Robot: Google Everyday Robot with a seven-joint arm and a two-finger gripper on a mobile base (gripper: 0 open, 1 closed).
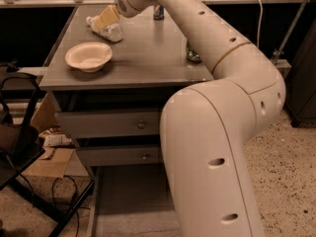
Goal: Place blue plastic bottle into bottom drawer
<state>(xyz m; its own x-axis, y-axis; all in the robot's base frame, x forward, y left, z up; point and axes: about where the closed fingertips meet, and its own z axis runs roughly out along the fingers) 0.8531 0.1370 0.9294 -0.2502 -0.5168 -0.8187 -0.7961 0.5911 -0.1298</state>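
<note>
The blue plastic bottle lies on its side at the back left of the grey cabinet top, its white cap pointing left. My gripper, with tan fingers, reaches down from the right and sits right over the bottle's middle, touching or almost touching it. The bottom drawer is pulled out near the floor, a flat grey tray. My own arm hides its right part.
A cream bowl stands on the front left of the top. A green can peeks out behind my arm, and a tall blue can stands at the back. Two knobbed drawers are closed. A black chair and cardboard are at the left.
</note>
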